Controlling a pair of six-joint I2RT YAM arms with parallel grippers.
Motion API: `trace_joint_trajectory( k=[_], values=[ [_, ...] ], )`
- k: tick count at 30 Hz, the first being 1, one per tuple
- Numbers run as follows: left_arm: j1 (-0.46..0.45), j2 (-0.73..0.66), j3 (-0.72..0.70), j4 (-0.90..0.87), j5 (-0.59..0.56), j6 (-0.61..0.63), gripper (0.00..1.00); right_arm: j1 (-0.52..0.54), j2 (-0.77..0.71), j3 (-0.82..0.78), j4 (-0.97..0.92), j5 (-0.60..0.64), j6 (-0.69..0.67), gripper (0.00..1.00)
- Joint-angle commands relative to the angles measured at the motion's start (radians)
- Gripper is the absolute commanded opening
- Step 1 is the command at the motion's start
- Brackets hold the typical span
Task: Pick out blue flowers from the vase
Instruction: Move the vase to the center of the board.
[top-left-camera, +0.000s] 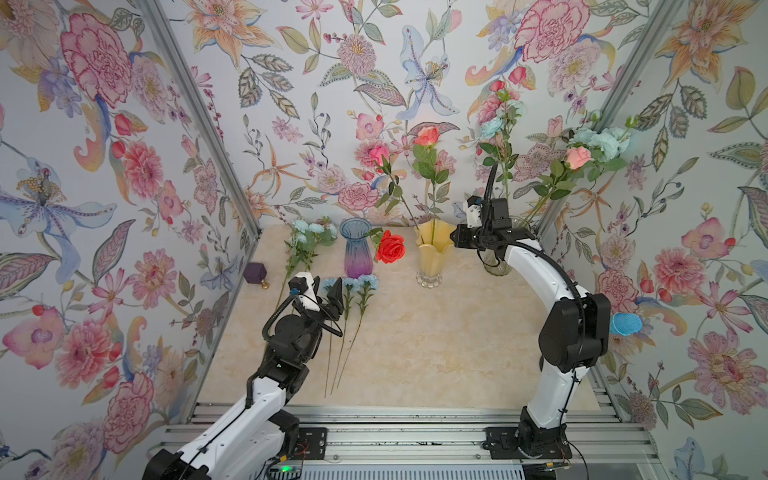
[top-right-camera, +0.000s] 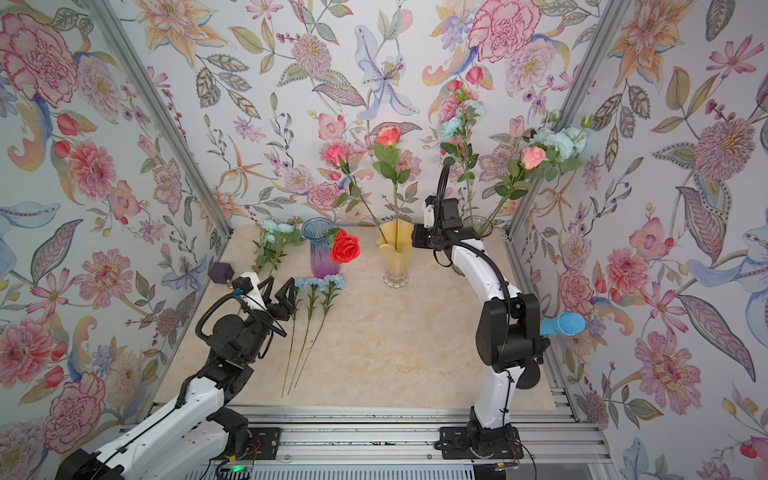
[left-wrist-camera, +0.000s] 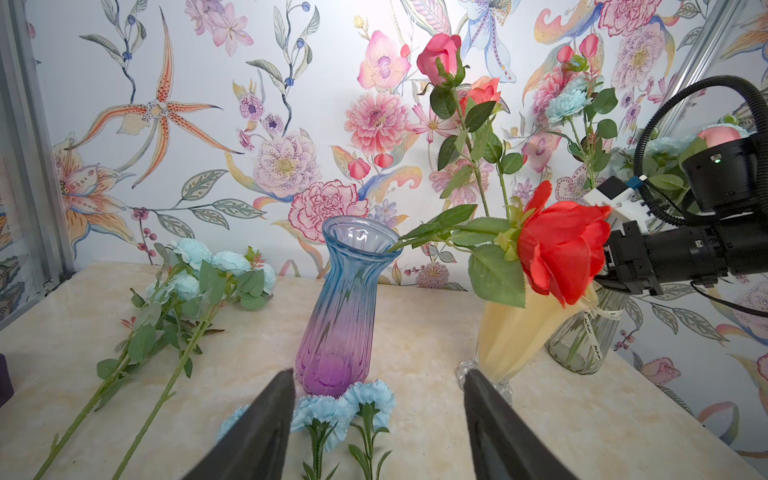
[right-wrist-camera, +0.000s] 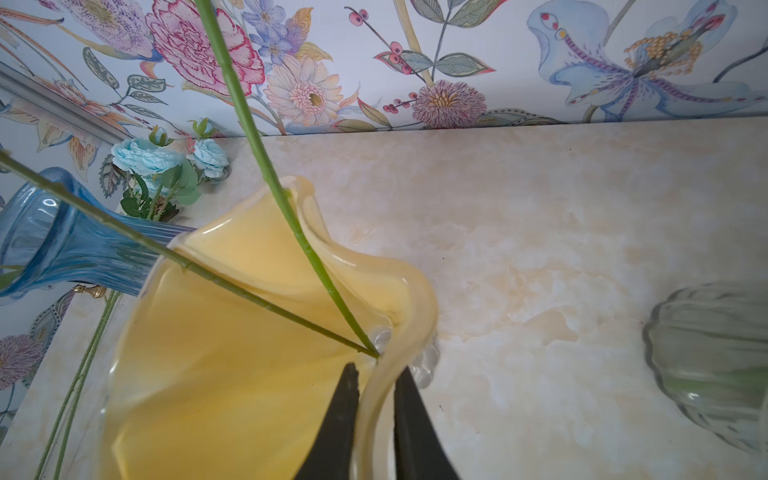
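Three single blue flowers (top-left-camera: 357, 282) lie on the table with their heads against the blue-purple vase (top-left-camera: 355, 249). Leafy blue sprays (top-left-camera: 309, 232) lie at the back left. More blue flowers (top-left-camera: 496, 124) (top-left-camera: 602, 139) stand in the clear glass vase (top-left-camera: 496, 266) at the back right, partly behind my right arm. My left gripper (left-wrist-camera: 379, 371) hangs open high above the table, holding nothing. My right gripper (right-wrist-camera: 376, 370) is shut on the rim of the yellow vase (right-wrist-camera: 232, 332), one finger inside and one outside.
The yellow vase (top-left-camera: 434, 257) holds a pink and a coral rose. A red rose (top-left-camera: 390, 247) leans out of the blue-purple vase. A dark purple cube (top-left-camera: 254, 272) sits by the left wall. A blue foam microphone (top-left-camera: 625, 324) sticks out behind my right arm.
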Motion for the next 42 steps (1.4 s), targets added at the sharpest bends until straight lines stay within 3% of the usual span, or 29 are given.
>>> trace_joint_trajectory(
  k=[1, 5, 15, 27, 35, 39, 42],
  values=[
    [0.004, -0.005, -0.014, 0.033, -0.020, 0.024, 0.66, 0.012, 0.055, 0.057, -0.010, 0.014, 0.005, 0.00],
    [0.004, 0.000, -0.014, 0.038, -0.017, 0.024, 0.66, 0.010, 0.099, 0.116, -0.022, 0.024, 0.009, 0.02],
    [0.004, 0.000, -0.014, 0.039, -0.017, 0.026, 0.66, 0.011, 0.158, 0.205, -0.040, -0.003, 0.008, 0.23],
    [0.004, 0.001, -0.018, 0.051, -0.017, 0.023, 0.66, -0.002, -0.046, 0.157, -0.049, 0.006, -0.055, 0.48],
    [0.005, 0.007, -0.027, 0.080, -0.023, 0.004, 0.68, -0.098, -0.354, -0.122, -0.032, 0.087, -0.062, 0.54],
    [0.004, 0.067, -0.018, 0.115, 0.012, -0.021, 0.79, -0.226, -0.455, -0.289, 0.009, 0.070, -0.014, 0.55],
    [0.001, 0.109, -0.004, 0.137, 0.046, -0.036, 0.79, -0.345, -0.480, -0.378, 0.050, -0.002, 0.043, 0.54]
  ],
)
